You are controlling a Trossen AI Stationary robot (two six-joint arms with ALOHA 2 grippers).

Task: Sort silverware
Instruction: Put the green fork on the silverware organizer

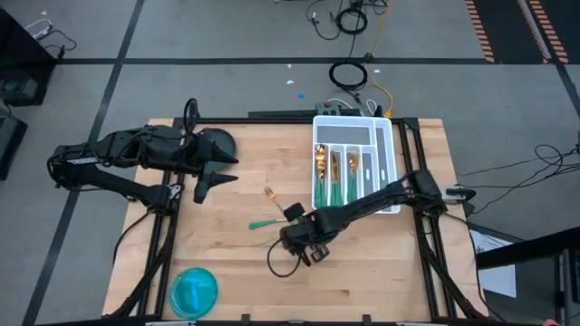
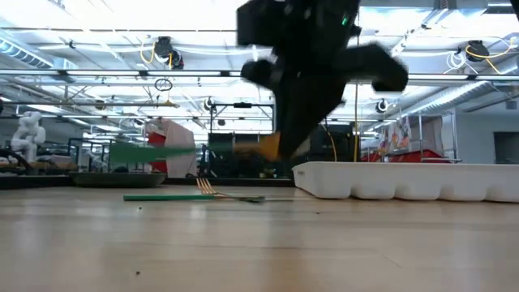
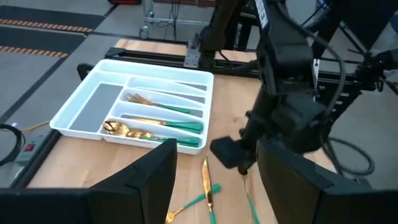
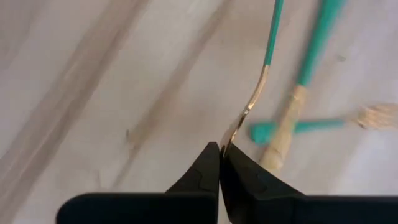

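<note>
My right gripper (image 1: 306,243) (image 4: 221,152) is shut on one piece of silverware (image 4: 272,37) with a thin gold end and a slim green handle; which kind I cannot tell. A gold-bladed knife (image 4: 281,140) and a fork (image 4: 373,116) lie crossed on the wooden table under it, with the fork (image 1: 270,193) left of the tray. The white tray (image 1: 391,136) at the back right holds several pieces (image 1: 337,177) lying in its slots. My left gripper (image 1: 213,177) (image 3: 214,149) hovers open over the table's left part, well away from all of it. My right gripper pinches the piece's thin gold end (image 4: 239,121) between its two fingertips (image 4: 205,168), coming steeply from above. The green handle (image 2: 154,150) sticks out toward the table's left. The piece is lifted clear of the table, about level in the low view.
A dark round plate (image 1: 220,142) sits at the far left under my left arm. A blue round dish (image 1: 193,292) lies at the near left corner. Bare wood spreads along the near edge and between the arms.
</note>
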